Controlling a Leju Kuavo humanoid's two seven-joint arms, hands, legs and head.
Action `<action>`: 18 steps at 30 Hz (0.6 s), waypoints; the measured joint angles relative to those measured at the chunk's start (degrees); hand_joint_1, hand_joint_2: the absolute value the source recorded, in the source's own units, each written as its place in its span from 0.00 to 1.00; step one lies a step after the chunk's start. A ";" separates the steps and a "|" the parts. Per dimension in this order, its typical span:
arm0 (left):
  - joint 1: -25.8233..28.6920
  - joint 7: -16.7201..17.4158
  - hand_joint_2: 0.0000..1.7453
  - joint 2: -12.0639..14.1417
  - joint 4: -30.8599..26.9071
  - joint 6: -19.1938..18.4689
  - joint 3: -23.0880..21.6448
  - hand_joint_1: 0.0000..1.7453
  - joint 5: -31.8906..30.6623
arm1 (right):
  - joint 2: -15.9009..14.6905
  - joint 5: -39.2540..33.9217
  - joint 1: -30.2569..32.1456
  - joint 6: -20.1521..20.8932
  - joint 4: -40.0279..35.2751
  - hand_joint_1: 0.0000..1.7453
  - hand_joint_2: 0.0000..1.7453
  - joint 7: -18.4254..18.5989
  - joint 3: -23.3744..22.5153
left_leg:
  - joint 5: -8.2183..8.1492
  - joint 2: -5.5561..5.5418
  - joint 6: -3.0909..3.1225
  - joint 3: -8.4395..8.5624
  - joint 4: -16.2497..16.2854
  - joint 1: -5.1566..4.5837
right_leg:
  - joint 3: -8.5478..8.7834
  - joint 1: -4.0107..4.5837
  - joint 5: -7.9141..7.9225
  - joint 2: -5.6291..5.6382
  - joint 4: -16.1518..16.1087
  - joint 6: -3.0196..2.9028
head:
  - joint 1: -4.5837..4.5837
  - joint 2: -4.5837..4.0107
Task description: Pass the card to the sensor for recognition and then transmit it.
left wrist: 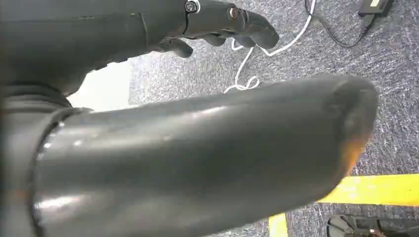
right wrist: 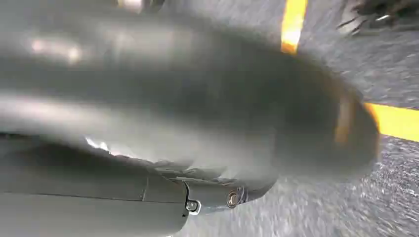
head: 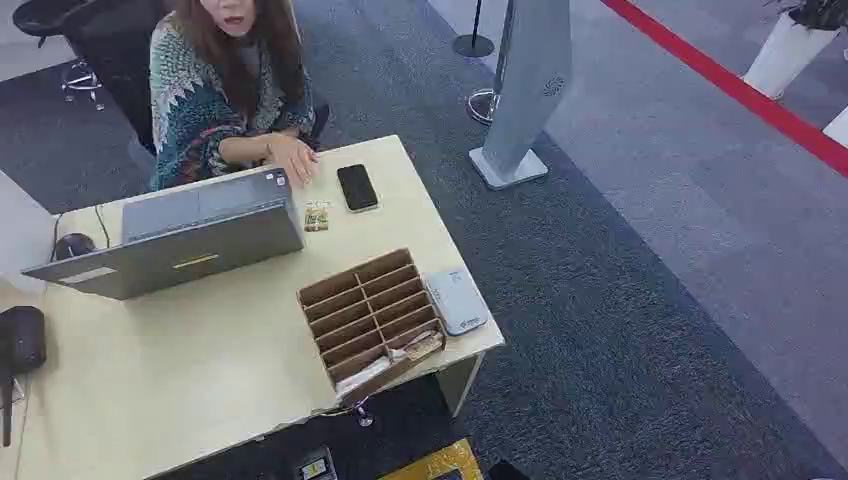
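From the head view we look down on a pale wooden table (head: 200, 370); near its front right corner sits a brown divided card holder (head: 370, 318), its slots running across it, with a card (head: 421, 346) lying in the nearest right-hand slot and a paler one (head: 362, 375) in the nearest left-hand slot; just beside the holder, on its right, lies a grey card reader (head: 456, 300), flat on the table and close to the edge. Further back a grey laptop (head: 180, 240) stands open with its lid toward us; a small yellowish card (head: 317, 217) lies just beside its right corner, and a black phone (head: 357, 187) lies face up a little past that. A person in a patterned top (head: 215, 85) sits behind the table, one hand (head: 294, 157) resting on it near the laptop; a black mouse (head: 72, 245) sits at the laptop's left, and a dark object (head: 20, 340) lies at the table's left edge.

In the left wrist view our left hand (left wrist: 217, 22) hangs over grey carpet (left wrist: 385, 74) crossed by a white cable (left wrist: 257, 54); its dark fingers (left wrist: 257, 27) are loosely curled and apart, holding nothing. In the right wrist view our right hand (right wrist: 207, 197) is blurred and mostly hidden behind the thick thumb; we cannot tell how its fingers stand; yellow floor tape (right wrist: 395, 121) runs across the carpet beyond it.
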 joint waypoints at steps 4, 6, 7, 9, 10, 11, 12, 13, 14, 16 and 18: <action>0.00 -0.85 0.00 0.02 0.00 -0.09 -0.04 0.00 0.26 | -1.09 -15.74 -0.43 -2.80 0.00 0.00 1.00 -4.84 -6.71 | 0.00 0.00 0.00 0.00 0.00 -0.02 | 0.00 -0.02 0.00 0.00 0.00 0.00 | 0.00 -0.02; -0.01 -1.27 0.00 0.02 0.00 -0.09 -0.15 0.00 0.61 | -2.28 -24.53 -0.91 -4.48 -0.02 0.00 1.00 -8.40 -10.61 | 0.00 0.00 0.00 0.00 0.00 -0.04 | 0.00 -0.05 0.00 0.00 0.00 0.00 | 0.00 -0.02; 0.00 -1.46 0.00 0.04 0.00 -0.09 -0.28 0.00 0.87 | -3.19 -30.56 -1.24 -5.05 -0.09 0.00 1.00 -10.67 -12.44 | 0.00 0.00 0.00 0.00 0.01 -0.07 | 0.00 -0.07 0.01 0.00 -0.01 0.02 | 0.00 0.00; 0.00 -1.51 0.00 0.06 0.00 -0.09 -0.37 0.00 1.66 | -4.98 -40.08 -1.89 -6.12 -0.30 0.00 1.00 -14.79 -14.35 | 0.00 0.00 0.01 -0.01 0.01 -0.13 | 0.00 -0.14 0.03 0.00 -0.01 0.04 | 0.00 -0.02; 0.00 -1.66 0.00 0.07 0.00 -0.02 -0.37 0.00 2.16 | -6.41 -44.30 -2.49 -6.53 -0.55 0.00 1.00 -16.88 -15.47 | 0.00 0.00 0.01 0.00 0.00 -0.18 | 0.00 -0.18 0.03 0.00 0.00 0.05 | 0.00 0.00; 0.00 -2.01 0.00 0.09 0.00 0.06 -0.37 0.00 2.64 | -7.43 -46.99 -3.07 -6.67 -0.89 0.00 1.00 -18.42 -16.21 | 0.00 0.00 0.01 -0.01 0.00 -0.19 | -0.01 -0.19 0.07 0.00 0.00 0.11 | 0.00 -0.02; 0.00 -2.32 0.00 0.11 0.00 0.17 -0.37 0.00 2.97 | -8.57 -49.37 -3.80 -6.60 -1.35 0.00 1.00 -19.73 -17.05 | 0.00 0.01 0.02 -0.01 0.01 -0.19 | -0.01 -0.20 0.08 0.01 0.00 0.12 | 0.00 0.00; 0.00 -2.71 0.00 0.13 0.00 0.24 -0.37 0.00 3.21 | -9.81 -51.76 -4.81 -6.23 -1.90 0.00 1.00 -20.78 -17.74 | 0.01 0.03 0.02 0.00 0.01 -0.20 | -0.01 -0.21 0.10 0.04 0.00 0.15 | 0.00 -0.02; 0.00 -2.91 0.00 0.13 0.00 0.33 -0.37 0.00 3.19 | -10.90 -53.86 -5.82 -5.90 -2.44 0.00 1.00 -21.61 -18.29 | 0.04 0.05 0.07 -0.01 0.01 -0.23 | -0.02 -0.23 0.11 0.04 -0.01 0.17 | 0.00 -0.02; -0.01 -3.70 0.00 0.13 0.00 0.48 -0.37 0.00 3.30 | -12.86 -58.27 -8.36 -4.94 -3.85 0.00 1.00 -21.66 -19.06 | 0.10 0.08 0.16 -0.01 0.01 -0.31 | -0.05 -0.32 0.14 0.05 0.00 0.21 | 0.00 0.00; -0.08 -4.63 0.00 0.13 0.00 0.55 -0.24 0.00 4.04 | -14.03 -66.98 -10.77 -4.57 -7.38 0.00 1.00 -16.90 -18.57 | 0.13 0.09 0.21 0.01 0.02 -0.33 | -0.05 -0.35 0.17 0.04 -0.01 0.25 | 0.00 0.00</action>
